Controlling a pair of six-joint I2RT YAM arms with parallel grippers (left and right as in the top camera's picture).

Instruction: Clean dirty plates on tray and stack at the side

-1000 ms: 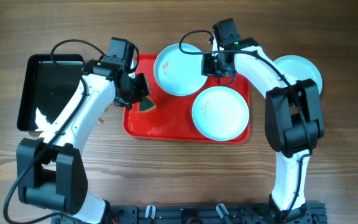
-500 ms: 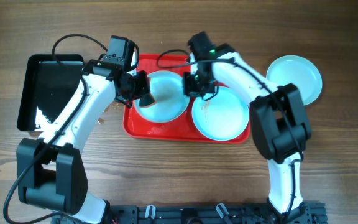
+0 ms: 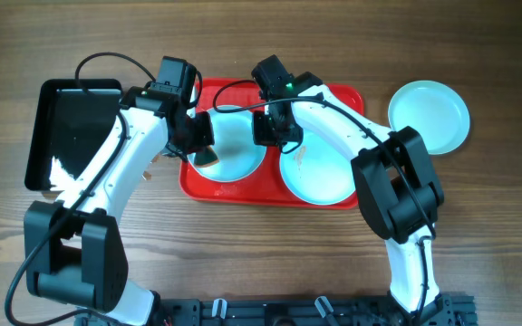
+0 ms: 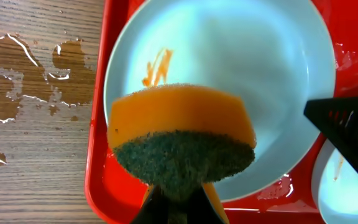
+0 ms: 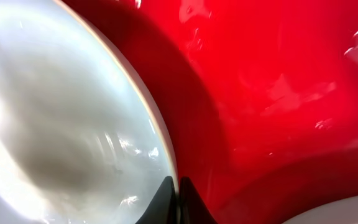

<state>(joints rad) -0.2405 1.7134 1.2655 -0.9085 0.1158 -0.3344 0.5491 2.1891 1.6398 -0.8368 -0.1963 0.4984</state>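
The red tray (image 3: 333, 98) holds two pale plates. The left plate (image 3: 238, 149) carries an orange smear (image 4: 157, 65). My right gripper (image 3: 275, 134) is shut on that plate's right rim, which shows pinched between the fingertips in the right wrist view (image 5: 178, 186). My left gripper (image 3: 203, 145) is shut on an orange and green sponge (image 4: 182, 140), held over the plate's left edge. The right plate (image 3: 323, 172) lies flat on the tray with a faint smear. A third plate (image 3: 429, 115) rests on the table to the right of the tray.
A black glossy tray (image 3: 71, 127) lies at the far left. Water puddles (image 4: 17, 81) sit on the wood between it and the red tray. The tray's floor is wet (image 4: 278, 186).
My right gripper has dragged the left plate from the tray's back towards the left front, up to the sponge. The left arm has barely moved.
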